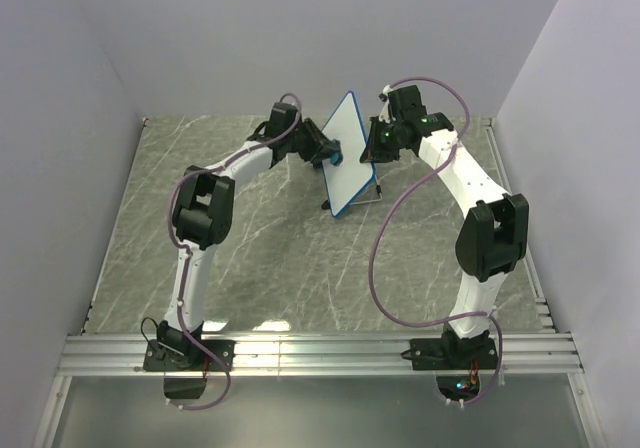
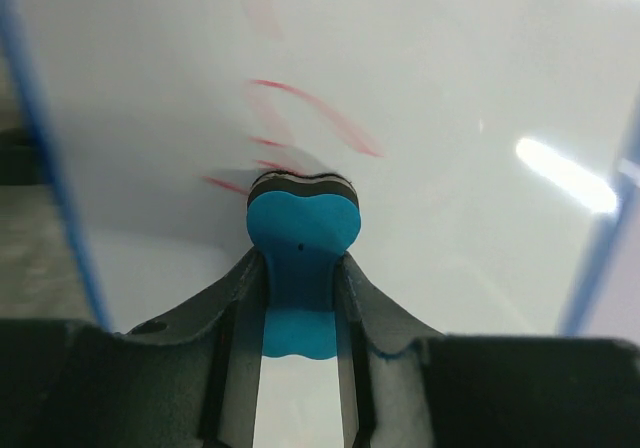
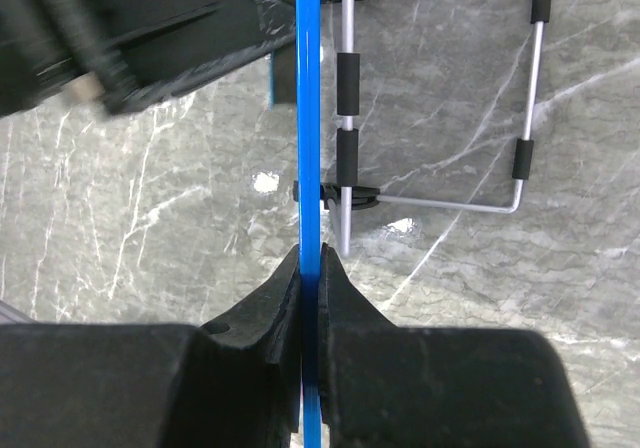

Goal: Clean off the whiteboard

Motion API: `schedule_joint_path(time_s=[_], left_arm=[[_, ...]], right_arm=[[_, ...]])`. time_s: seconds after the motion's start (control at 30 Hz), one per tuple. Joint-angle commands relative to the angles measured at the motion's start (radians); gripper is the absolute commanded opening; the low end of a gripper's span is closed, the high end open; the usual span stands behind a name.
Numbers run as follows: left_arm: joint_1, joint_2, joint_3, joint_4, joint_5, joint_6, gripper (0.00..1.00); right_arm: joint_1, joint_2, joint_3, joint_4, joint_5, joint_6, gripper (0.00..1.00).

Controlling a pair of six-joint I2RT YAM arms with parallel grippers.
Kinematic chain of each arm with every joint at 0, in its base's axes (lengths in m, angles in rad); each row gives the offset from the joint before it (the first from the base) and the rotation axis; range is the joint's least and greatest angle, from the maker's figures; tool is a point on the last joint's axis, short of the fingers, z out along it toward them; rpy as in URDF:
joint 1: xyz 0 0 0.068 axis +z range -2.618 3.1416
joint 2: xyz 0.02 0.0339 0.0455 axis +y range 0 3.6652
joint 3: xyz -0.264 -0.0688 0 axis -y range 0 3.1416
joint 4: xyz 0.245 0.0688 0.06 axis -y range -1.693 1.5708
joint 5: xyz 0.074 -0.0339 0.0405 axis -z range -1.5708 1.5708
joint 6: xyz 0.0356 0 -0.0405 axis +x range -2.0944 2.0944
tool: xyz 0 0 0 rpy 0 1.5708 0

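Observation:
The whiteboard (image 1: 348, 150) with a blue rim stands tilted on its wire stand (image 3: 520, 118) at the back middle of the table. My left gripper (image 2: 300, 268) is shut on a small blue eraser (image 2: 302, 230) and presses its dark pad against the white face (image 2: 450, 98), right below faint red marks (image 2: 315, 118). My right gripper (image 3: 311, 268) is shut on the board's blue rim (image 3: 308, 118), seen edge-on, and grips the board at its top right edge (image 1: 378, 133).
The grey marble table (image 1: 260, 258) has white walls on three sides. A metal rail (image 1: 320, 353) runs along the near edge with both arm bases on it. The left arm (image 3: 130, 28) shows beyond the board in the right wrist view.

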State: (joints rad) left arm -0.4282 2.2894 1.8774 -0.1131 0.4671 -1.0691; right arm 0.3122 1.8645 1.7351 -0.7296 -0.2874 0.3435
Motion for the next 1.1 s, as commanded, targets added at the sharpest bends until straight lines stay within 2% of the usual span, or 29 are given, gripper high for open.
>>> schedule_joint_path(time_s=[0.0, 0.1, 0.23, 0.47, 0.67, 0.83, 1.07], left_arm=[[0.023, 0.091, -0.076, -0.007, 0.014, 0.018, 0.0], [0.034, 0.091, -0.124, 0.027, 0.041, 0.017, 0.01], [0.031, 0.074, -0.115, 0.053, 0.07, 0.029, 0.0], [0.023, 0.058, 0.078, 0.066, 0.194, 0.037, 0.0], [0.017, 0.059, 0.202, 0.141, 0.272, -0.031, 0.0], [0.037, 0.119, 0.302, 0.05, 0.22, -0.049, 0.0], [0.08, 0.197, 0.255, -0.014, 0.153, -0.043, 0.0]], right_arm=[[0.068, 0.022, -0.049, -0.131, -0.079, -0.017, 0.0], [0.07, 0.022, -0.052, -0.133, -0.078, -0.017, 0.0], [0.068, 0.03, -0.049, -0.133, -0.079, -0.017, 0.0], [0.071, 0.039, -0.049, -0.126, -0.081, -0.015, 0.0], [0.082, 0.041, -0.059, -0.126, -0.079, -0.02, 0.0], [0.085, 0.036, -0.06, -0.129, -0.079, -0.021, 0.0], [0.087, 0.016, -0.08, -0.131, -0.076, -0.028, 0.0]])
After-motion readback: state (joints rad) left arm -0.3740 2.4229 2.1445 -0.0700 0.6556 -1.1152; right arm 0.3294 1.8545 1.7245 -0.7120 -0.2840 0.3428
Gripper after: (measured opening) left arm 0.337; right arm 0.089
